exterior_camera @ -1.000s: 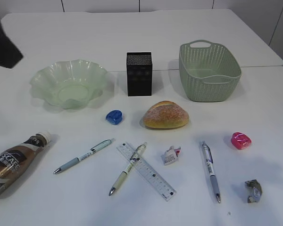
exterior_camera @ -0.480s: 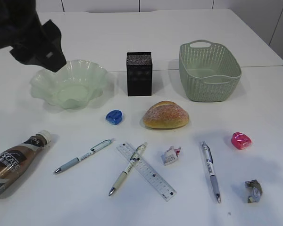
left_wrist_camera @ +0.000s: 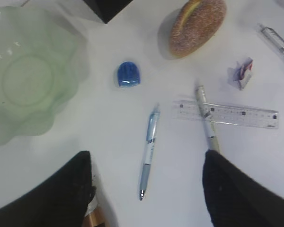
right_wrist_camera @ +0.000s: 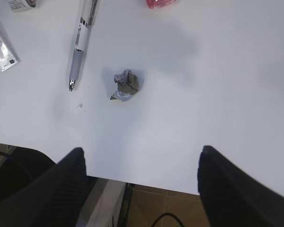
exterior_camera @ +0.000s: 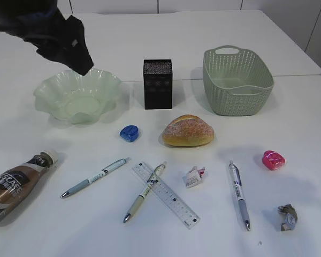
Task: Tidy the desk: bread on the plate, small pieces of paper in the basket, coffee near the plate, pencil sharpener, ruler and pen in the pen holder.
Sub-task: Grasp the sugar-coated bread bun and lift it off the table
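The white table [exterior_camera: 289,134] spreads wide beneath both arms. The left gripper [left_wrist_camera: 146,189] hangs high with its jaws well apart and nothing between them. Just below it sits the ruffled pale green glass plate [exterior_camera: 77,95]. The woven green plastic basket [exterior_camera: 237,80] stands far to its right. The crusty golden bread roll [exterior_camera: 188,130] lies on the table, down and right of that gripper. The right gripper [right_wrist_camera: 142,184] gapes wide too, holding nothing, above a small crumpled grey paper scrap [right_wrist_camera: 126,85].
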Motion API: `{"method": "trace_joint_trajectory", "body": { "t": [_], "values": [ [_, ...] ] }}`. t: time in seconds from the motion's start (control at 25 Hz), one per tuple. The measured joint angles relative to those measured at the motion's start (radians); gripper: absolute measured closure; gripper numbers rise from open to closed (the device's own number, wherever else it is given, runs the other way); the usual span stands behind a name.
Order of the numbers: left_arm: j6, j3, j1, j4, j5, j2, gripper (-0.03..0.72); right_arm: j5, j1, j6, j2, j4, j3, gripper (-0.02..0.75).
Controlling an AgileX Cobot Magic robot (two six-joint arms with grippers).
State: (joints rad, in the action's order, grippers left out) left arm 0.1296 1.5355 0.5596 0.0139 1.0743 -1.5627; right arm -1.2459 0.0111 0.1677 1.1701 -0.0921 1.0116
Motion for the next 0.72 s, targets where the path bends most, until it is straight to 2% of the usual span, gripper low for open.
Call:
{"method": "trace_joint_trajectory", "body": {
  "t": [0.2, 0.72],
  "values": [
    [0.147, 0.004, -0.047, -0.169, -0.024, -0.066, 0.170, 0.000, 0.000, 0.000, 0.000, 0.000, 0.000, 0.172],
    [0.438, 0.191, -0.072, -0.407, -0.026, -0.366, 0.170, 0.000, 0.000, 0.022, 0.000, 0.021, 0.000, 0.172]
  ]
}}
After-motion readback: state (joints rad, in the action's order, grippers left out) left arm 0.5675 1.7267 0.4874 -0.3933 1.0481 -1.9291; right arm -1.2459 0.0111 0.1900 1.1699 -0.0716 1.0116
